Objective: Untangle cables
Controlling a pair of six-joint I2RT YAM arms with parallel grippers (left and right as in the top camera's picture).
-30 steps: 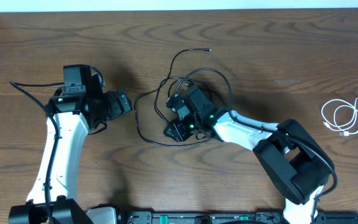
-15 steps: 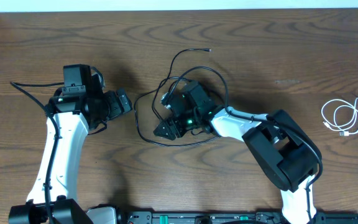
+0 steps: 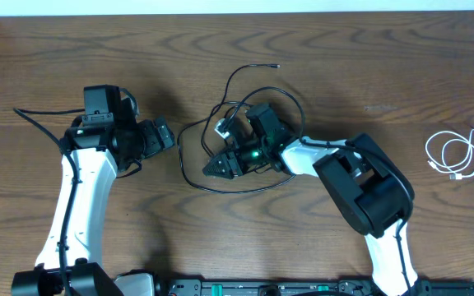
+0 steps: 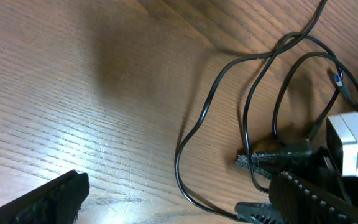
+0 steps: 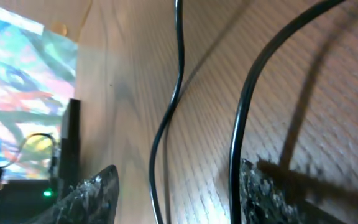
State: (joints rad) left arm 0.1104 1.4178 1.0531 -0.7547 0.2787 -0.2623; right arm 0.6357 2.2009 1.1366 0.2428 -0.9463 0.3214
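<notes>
The black cable (image 3: 179,156) lies in loose overlapping loops at the table's middle, with one plug end at the far side. My right gripper (image 3: 215,168) is open and low over the loops' left part. In the right wrist view two strands of the black cable (image 5: 179,50) run between its spread fingers (image 5: 173,199). My left gripper (image 3: 163,134) is open and empty, just left of the loops. Its wrist view shows the black cable (image 4: 245,124) ahead of its fingers (image 4: 179,211). The white cable (image 3: 453,140) lies coiled apart at the far right.
The right arm's white and black links (image 3: 360,185) stretch from the front edge across the table's middle right. The left arm (image 3: 81,197) stands along the left side. The right gripper also shows in the left wrist view (image 4: 263,183).
My right gripper has moved left along the black loops and its arm has swung leftwards. The left arm and the white cable have not moved.
</notes>
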